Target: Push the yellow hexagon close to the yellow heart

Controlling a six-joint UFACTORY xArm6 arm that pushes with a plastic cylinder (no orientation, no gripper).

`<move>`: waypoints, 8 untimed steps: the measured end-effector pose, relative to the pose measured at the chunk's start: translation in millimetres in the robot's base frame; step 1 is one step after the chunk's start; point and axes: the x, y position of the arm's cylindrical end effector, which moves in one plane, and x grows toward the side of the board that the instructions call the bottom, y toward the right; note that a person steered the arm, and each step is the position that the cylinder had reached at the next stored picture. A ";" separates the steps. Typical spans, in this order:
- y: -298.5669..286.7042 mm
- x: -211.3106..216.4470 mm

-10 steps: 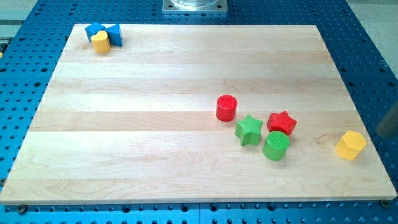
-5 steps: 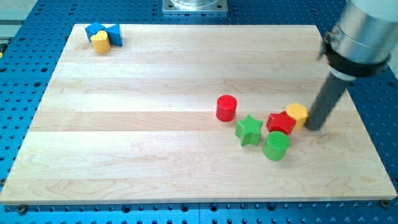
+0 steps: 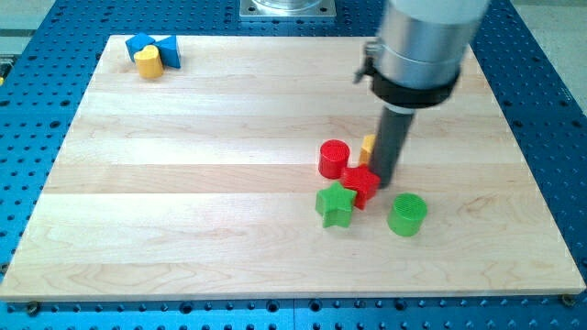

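The yellow hexagon (image 3: pixel 368 148) lies right of the board's middle, mostly hidden behind my rod, just right of the red cylinder (image 3: pixel 334 159). My tip (image 3: pixel 384 182) rests on the board against the hexagon's right side and touches the red star (image 3: pixel 360 184). The yellow heart (image 3: pixel 149 61) sits far off at the board's top left corner, against two blue blocks (image 3: pixel 154 47).
A green star (image 3: pixel 336 203) lies just left and below the red star. A green cylinder (image 3: pixel 406 214) stands to the right of it, below my tip. The wooden board (image 3: pixel 183 183) lies on a blue perforated table.
My rod has moved left, pushing the yellow hexagon up and left to beside the red cylinder. The red star and green star have been shoved left too.
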 end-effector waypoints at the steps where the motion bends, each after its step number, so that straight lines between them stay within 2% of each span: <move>1: 4.3 -10.7; 2: 48.3 -14.8; 3: 37.9 -42.6; 5: -124.5 -94.8; 6: -119.2 -95.0; 7: -151.2 -95.0; 8: -231.0 -94.9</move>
